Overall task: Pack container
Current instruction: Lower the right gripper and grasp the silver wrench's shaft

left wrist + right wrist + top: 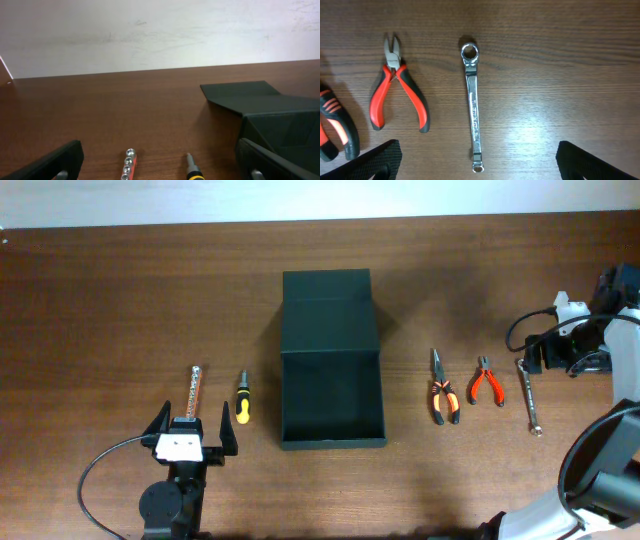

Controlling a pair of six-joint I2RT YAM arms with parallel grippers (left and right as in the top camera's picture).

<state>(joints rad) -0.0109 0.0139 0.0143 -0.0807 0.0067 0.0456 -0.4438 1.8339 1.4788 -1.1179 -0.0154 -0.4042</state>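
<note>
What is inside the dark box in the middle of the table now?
The container stands open and only its bare dark floor shows; no tool lies in it. The table under the folded-back lid is hidden.

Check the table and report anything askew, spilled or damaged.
Nothing stands out. The container sits open and empty, its lid folded back. The bit holder and screwdriver lie left of it, the pliers, cutters and wrench right, all apart, roughly parallel, with no visible damage.
</note>
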